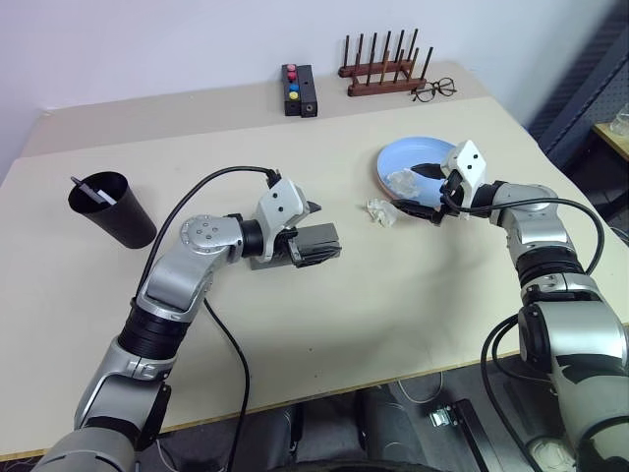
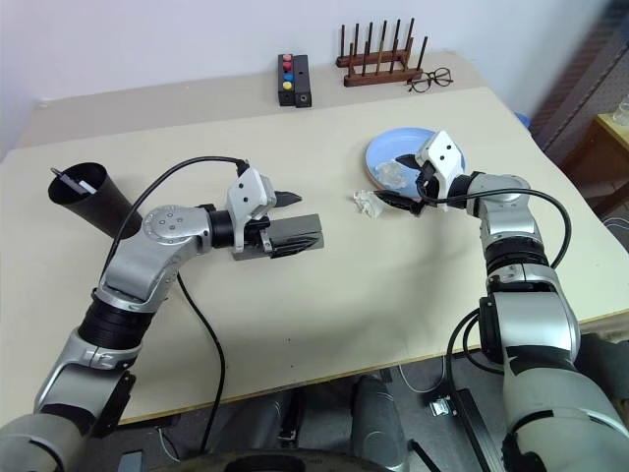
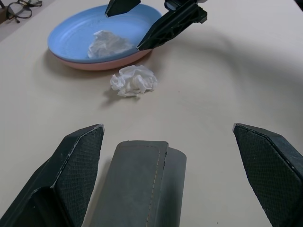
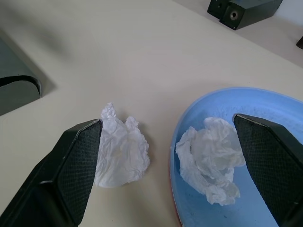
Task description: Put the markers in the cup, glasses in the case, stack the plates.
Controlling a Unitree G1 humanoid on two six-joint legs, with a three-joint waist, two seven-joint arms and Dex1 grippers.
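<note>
The black cup (image 1: 111, 208) stands at the far left with a slim marker (image 1: 91, 191) leaning inside it. The grey case (image 1: 316, 245) lies shut mid-table, and my left gripper (image 1: 313, 234) is open around its end, the case (image 3: 142, 184) sitting nearer one finger (image 3: 71, 175). The light blue plate (image 1: 413, 155) rests on the pink plate (image 3: 111, 63) at the right. My right gripper (image 1: 425, 190) is open, straddling the near rim of the blue plate (image 4: 265, 101). The glasses are at the back edge beside the peg rack.
One crumpled tissue (image 1: 381, 211) lies on the table beside the plates, another (image 4: 208, 158) in the blue plate. At the back edge stand a wooden peg rack (image 1: 385, 74), a black box with coloured buttons (image 1: 298, 88) and wire-rimmed spectacles (image 1: 432, 90).
</note>
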